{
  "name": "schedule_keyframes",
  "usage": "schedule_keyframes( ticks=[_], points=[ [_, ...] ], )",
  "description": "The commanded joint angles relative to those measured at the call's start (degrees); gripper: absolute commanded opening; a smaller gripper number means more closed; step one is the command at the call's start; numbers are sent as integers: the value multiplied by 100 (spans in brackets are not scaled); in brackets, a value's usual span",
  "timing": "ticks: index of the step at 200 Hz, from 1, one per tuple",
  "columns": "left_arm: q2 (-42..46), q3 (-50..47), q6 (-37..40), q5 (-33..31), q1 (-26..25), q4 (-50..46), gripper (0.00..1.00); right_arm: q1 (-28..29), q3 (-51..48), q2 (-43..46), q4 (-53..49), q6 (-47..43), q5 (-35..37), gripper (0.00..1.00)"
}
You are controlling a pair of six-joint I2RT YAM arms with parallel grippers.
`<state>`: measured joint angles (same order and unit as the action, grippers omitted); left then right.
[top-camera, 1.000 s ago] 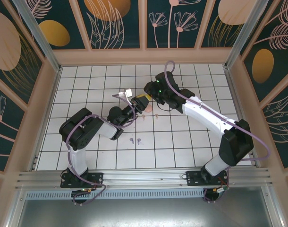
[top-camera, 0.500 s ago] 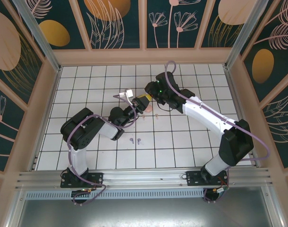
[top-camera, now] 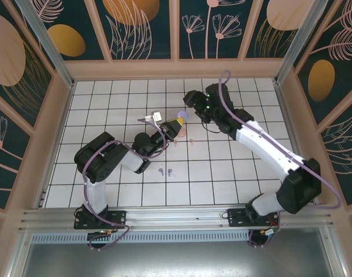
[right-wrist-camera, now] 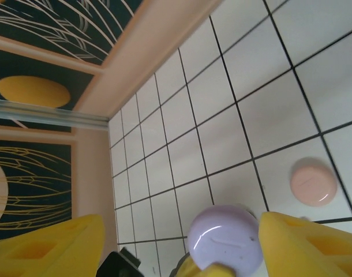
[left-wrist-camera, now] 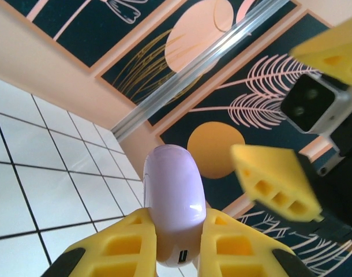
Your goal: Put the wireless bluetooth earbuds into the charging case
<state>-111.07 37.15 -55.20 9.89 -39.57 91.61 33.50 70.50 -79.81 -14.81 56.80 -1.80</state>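
Charging case (left-wrist-camera: 171, 202) edgewise in left gripper (left-wrist-camera: 177, 222); right gripper (right-wrist-camera: 182, 234) spread wide.

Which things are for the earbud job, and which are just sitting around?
For the job:
- lilac case, held by the left gripper, jaws shut on it
- lilac earbuds
- pink earbuds
- pink case

Just around:
- tiled table
- painted walls

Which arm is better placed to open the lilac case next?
Right, probably. The left gripper is shut on the lilac case, holding it up; the right gripper is open, clear of the case.
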Motion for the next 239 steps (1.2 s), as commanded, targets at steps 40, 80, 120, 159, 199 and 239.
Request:
schedule_keyframes(
  ticks=[40,80,120,159,199,239],
  points=[
    [439,-257,-52,2044,640,304,0,-756,-1855,1293,1006,-1465,-748,71],
    [756,-87,161,3448,951,-387,0,-872,-2558,1597,1909,-2893,-2113,71],
    [1059,169,528,4128,960,-1317,0,-858,-2765,1545,2392,-3373,-3073,71],
    [1164,284,605,4260,958,-1515,0,-657,-2610,1262,2479,-3477,-3230,70],
    [1157,381,611,4302,960,-1567,0,-482,-2484,947,2416,-3535,-3026,67],
    [1223,369,659,4356,954,-1649,0,-555,-2498,799,2443,-3501,-2685,63]
  ],
)
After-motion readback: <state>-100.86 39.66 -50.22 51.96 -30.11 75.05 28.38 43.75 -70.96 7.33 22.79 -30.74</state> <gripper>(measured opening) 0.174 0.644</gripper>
